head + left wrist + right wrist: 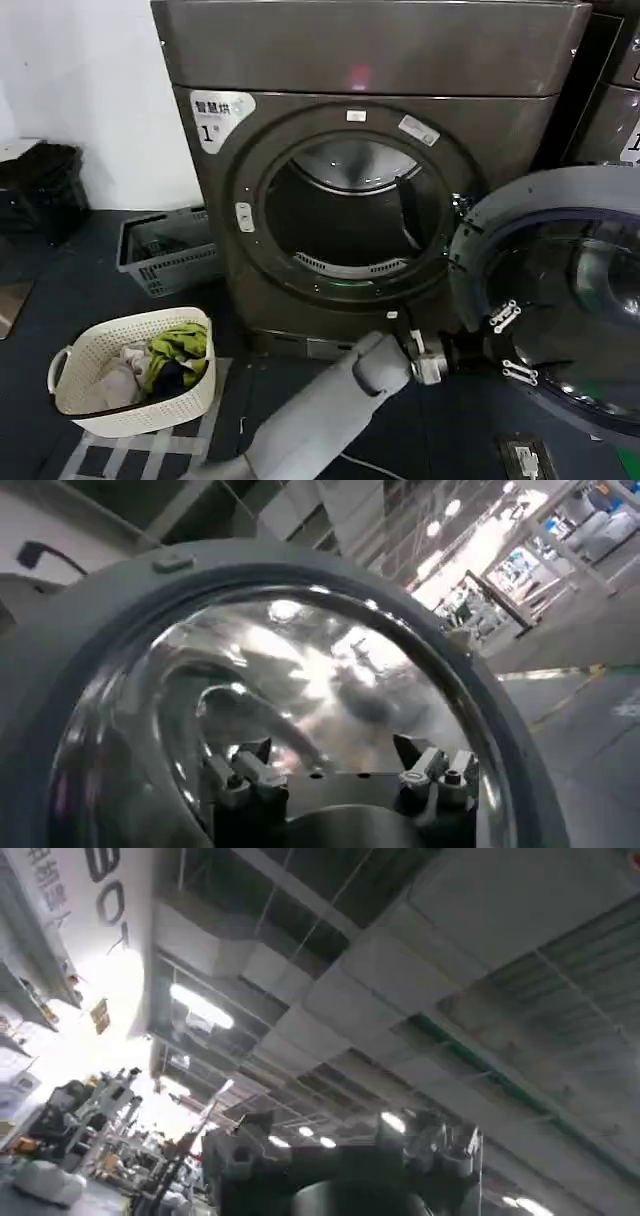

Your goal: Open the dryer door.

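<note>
Dryer (380, 60) stands centre, grey-brown front loader with a white sticker marked "1" (215, 120) at upper left of its front and a pink indicator light (358, 75) glowing on the top panel. Dryer door (560, 290) is swung wide open to the machine's right, hinged at the right side of the opening; its grey inner rim and domed glass face the head camera. Drum opening (350, 215) is exposed, and the drum looks empty. Left gripper (510, 345) is extended across the front of the machine to the open door, fingers spread apart against the inner glass, nothing clamped between them; the left wrist view shows the fingertips (440, 775) just before the domed window. Right gripper (340, 1148) points up at a ceiling with ducts and lights, jaws parted and empty. On the floor left of the dryer: a white laundry basket (130, 400) holding clothes, and a grey crate (165, 255) behind it by the wall.
</note>
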`<move>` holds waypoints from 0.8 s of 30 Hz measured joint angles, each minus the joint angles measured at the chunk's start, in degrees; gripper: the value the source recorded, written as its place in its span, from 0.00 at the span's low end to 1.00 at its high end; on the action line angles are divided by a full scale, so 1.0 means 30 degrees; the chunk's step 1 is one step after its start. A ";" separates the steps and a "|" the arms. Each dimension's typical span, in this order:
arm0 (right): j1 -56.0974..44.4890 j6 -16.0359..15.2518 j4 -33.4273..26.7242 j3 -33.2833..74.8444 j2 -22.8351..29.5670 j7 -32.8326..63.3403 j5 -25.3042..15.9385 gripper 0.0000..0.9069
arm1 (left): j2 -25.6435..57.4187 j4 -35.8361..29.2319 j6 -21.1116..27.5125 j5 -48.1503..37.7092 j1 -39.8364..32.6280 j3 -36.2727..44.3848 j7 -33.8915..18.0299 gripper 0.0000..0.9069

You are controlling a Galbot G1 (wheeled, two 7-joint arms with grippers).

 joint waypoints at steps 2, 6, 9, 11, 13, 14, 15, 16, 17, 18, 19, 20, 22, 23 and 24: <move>0.0053 -0.0090 0.0084 -0.0102 0.0072 -0.0198 0.0432 1.00 | 0.0000 -0.0455 0.0117 -0.0010 0.0115 -0.0142 0.0007 1.00; 0.0258 -0.0118 0.0409 -0.0363 0.0324 -0.0368 0.0687 1.00 | 0.0000 -0.1728 0.0244 -0.0439 0.0479 -0.0611 0.0002 1.00; 0.0370 -0.0111 0.0699 -0.0514 0.0396 -0.0395 0.0921 1.00 | 0.0278 -0.2845 0.0346 -0.0657 0.0741 -0.0963 0.0007 1.00; 0.0378 -0.0135 0.0799 -0.0580 0.0395 -0.0453 0.1103 1.00 | 0.1424 -0.3515 0.0465 -0.0729 0.0880 -0.1198 0.0013 1.00; 0.0378 -0.0022 0.0878 -0.0707 0.0343 -0.0562 0.1455 1.00 | 0.2528 -0.4070 0.0446 -0.0486 0.1053 -0.1429 0.0024 1.00; 0.0378 -0.0011 0.0903 -0.0729 0.0315 -0.0620 0.1551 1.00 | 0.3107 -0.4436 0.0354 -0.0215 0.1176 -0.1611 0.0024 1.00; 0.0379 -0.0003 0.0927 -0.0753 0.0293 -0.0670 0.1576 1.00 | 0.3605 -0.4682 0.0298 0.0015 0.1216 -0.1772 0.0022 1.00; 0.0378 0.0010 0.0961 -0.0775 0.0283 -0.0699 0.1582 1.00 | 0.4065 -0.4911 0.0292 0.0208 0.1299 -0.1926 0.0015 1.00; 0.0379 0.0028 0.1012 -0.0803 0.0275 -0.0736 0.1590 1.00 | 0.4549 -0.5187 0.0265 0.0401 0.1400 -0.2100 0.0008 1.00; 0.0400 0.0042 0.1059 -0.0851 0.0269 -0.0774 0.1591 1.00 | 0.4927 -0.5331 0.0232 0.0545 0.1407 -0.2248 0.0000 1.00; 0.0431 0.0047 0.1111 -0.0901 0.0264 -0.0815 0.1592 1.00 | 0.5324 -0.5531 0.0161 0.0788 0.1486 -0.2414 -0.0005 1.00; 0.0465 0.0053 0.1160 -0.0946 0.0258 -0.0846 0.1591 1.00 | 0.5745 -0.5760 0.0071 0.1093 0.1574 -0.2599 -0.0005 1.00; 0.0532 0.0066 0.1289 -0.1090 0.0210 -0.0887 0.1591 1.00 | 0.6662 -0.6130 -0.0135 0.1689 0.1747 -0.3012 -0.0006 1.00; 0.0587 0.0085 0.1355 -0.1159 0.0166 -0.0894 0.1588 1.00 | 0.7106 -0.6333 -0.0252 0.1920 0.1863 -0.3227 0.0000 1.00; 0.0641 0.0119 0.1424 -0.1237 0.0119 -0.0895 0.1584 1.00 | 0.7523 -0.6471 -0.0338 0.2124 0.1950 -0.3452 0.0012 1.00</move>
